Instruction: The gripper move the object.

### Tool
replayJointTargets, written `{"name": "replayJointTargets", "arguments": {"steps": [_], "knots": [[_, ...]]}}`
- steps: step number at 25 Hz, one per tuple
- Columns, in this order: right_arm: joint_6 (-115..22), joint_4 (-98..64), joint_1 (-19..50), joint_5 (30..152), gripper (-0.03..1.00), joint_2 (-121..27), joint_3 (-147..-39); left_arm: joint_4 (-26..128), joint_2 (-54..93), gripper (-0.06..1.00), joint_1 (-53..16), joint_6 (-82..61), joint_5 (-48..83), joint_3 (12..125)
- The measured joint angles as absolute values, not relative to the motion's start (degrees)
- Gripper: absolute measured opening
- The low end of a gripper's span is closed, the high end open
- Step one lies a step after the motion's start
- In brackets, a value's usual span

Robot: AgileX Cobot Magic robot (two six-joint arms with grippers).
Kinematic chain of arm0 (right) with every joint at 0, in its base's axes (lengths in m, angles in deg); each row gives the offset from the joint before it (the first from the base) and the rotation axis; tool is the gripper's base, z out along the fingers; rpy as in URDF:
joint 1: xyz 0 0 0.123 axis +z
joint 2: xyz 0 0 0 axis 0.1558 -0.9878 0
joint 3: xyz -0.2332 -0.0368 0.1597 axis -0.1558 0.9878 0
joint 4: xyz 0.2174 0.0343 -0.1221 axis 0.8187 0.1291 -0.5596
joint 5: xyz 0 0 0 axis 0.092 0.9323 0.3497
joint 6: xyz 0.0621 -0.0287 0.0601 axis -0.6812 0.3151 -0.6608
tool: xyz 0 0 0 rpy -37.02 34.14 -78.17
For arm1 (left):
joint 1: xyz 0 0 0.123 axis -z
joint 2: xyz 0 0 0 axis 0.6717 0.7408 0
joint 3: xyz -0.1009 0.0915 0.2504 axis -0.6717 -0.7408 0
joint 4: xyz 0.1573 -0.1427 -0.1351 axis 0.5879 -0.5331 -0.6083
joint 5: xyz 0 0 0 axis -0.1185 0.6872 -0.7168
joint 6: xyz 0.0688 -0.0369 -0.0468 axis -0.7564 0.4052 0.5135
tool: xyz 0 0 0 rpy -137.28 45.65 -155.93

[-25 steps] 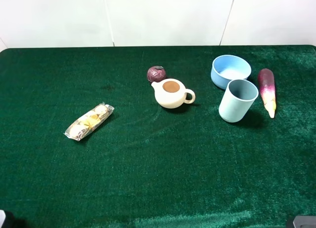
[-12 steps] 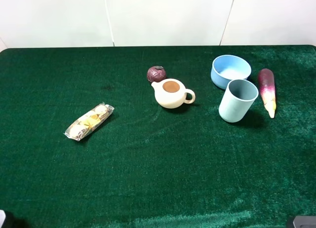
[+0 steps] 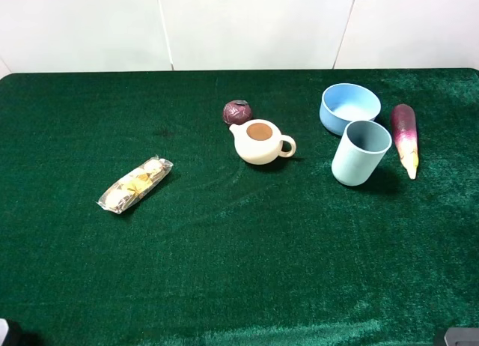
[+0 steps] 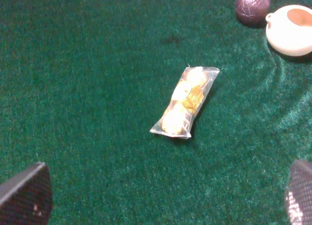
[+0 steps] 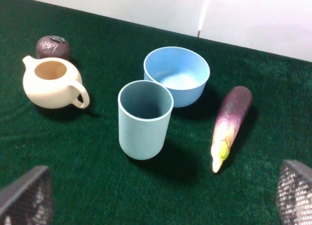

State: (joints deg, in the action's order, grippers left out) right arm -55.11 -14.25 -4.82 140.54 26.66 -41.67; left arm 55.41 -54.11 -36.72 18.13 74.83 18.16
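- Black textured finger pads of the left gripper are seen only at the two lower corners of the left wrist view; the jaws are set wide apart and nothing is held between them.
- The right gripper is likewise shown by two dark meshed pads at the corners of the right wrist view, spread wide and empty. Both arms are judged to be parked at the near edge, with no approach begun.
- A clear plastic packet of yellow-wrapped sweets lies flat and slanted on the green velvet tablecloth, left of centre and well apart from everything else.
- A tall pale blue plastic cup stands upright on the right; a purple and cream toy aubergine lies just beside it.
- The squat cream ceramic teapot, the object to be moved, sits upright near the table's middle with its loop handle turned toward the cup, and so is judged reachable from the right.
- A dark red wrinkled ball rests just behind the teapot, touching or nearly so; disturbance during a grasp is considered possible.
- A shallow blue bowl stands furthest back, behind the cup.
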Motion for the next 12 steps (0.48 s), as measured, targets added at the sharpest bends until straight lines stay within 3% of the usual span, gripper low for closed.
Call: {"name": "replayJointTargets", "arguments": {"steps": [12], "knots": [[-55.11,-14.25,-4.82,140.54,0.69,26.66,-41.67,55.41,-54.11,0.95,-36.72,18.13,74.83,18.16]]}}
